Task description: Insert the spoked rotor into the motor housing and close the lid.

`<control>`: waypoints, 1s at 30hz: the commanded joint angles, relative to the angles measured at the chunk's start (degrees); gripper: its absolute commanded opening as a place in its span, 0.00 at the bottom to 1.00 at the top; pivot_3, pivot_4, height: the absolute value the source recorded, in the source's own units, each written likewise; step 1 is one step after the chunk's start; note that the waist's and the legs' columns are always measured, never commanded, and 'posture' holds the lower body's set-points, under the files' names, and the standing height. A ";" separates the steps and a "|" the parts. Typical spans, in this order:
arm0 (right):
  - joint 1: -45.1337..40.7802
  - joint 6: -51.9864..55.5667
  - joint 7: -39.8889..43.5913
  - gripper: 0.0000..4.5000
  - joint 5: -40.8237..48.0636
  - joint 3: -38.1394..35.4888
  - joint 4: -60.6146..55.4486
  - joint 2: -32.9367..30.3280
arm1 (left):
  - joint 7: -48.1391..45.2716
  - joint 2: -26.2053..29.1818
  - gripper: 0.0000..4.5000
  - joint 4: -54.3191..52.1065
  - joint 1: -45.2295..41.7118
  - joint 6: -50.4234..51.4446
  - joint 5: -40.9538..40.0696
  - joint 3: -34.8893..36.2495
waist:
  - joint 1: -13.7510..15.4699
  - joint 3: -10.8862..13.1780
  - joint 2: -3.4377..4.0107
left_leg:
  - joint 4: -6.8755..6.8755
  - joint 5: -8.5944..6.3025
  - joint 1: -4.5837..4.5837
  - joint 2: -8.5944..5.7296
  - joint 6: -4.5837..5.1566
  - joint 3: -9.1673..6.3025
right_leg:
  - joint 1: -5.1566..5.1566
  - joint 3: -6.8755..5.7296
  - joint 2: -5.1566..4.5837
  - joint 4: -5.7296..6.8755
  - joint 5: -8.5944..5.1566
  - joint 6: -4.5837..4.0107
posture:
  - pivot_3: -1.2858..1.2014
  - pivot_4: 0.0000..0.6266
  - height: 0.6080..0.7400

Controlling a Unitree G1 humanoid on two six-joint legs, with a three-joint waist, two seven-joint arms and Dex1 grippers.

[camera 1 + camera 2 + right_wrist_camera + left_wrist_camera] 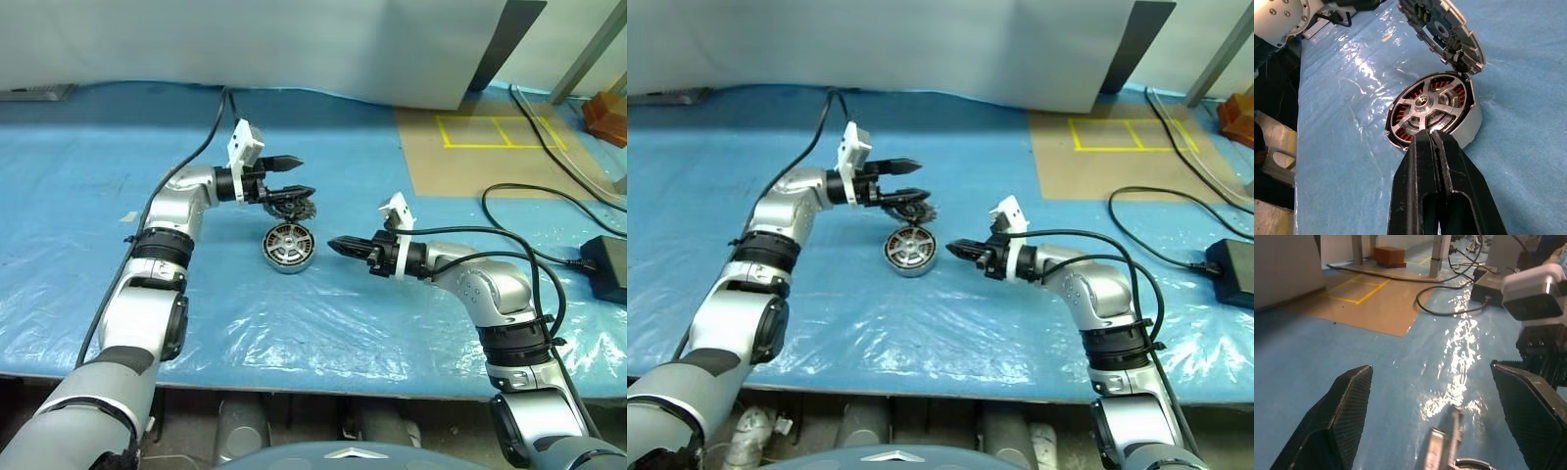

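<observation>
The motor housing (288, 248) lies on the blue sheet between my arms, a low silver-rimmed round part. In the right wrist view the housing (1469, 125) holds the spoked rotor (1426, 107) over copper windings. Its lid (1442, 30) stands hinged up at the far edge, and from the head the lid (291, 206) looks dark. My left gripper (299, 177) hovers open just above the lid, pointing right, with nothing between its fingers (1344, 406). My right gripper (336, 245) is shut and empty, its tip (1430, 134) just right of the housing.
A brown board (490, 147) with yellow tape squares lies at the back right. Black cables (529, 201) and a black power adapter (607, 266) sit on the right. A white panel (294, 39) stands behind. The table's front edge (313, 377) is near me.
</observation>
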 commanded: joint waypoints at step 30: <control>-1.18 -6.70 -0.69 0.00 -5.79 3.48 5.64 -0.25 | -7.85 9.06 0.91 -25.22 10.93 17.91 -7.50 -4.65 | -0.43 0.09 0.14 | 0.01 0.02 0.00 -0.03 0.03 0.02 | 0.00 0.00 -0.05 0.04 -0.01 -0.01 | 0.52 0.24 1.00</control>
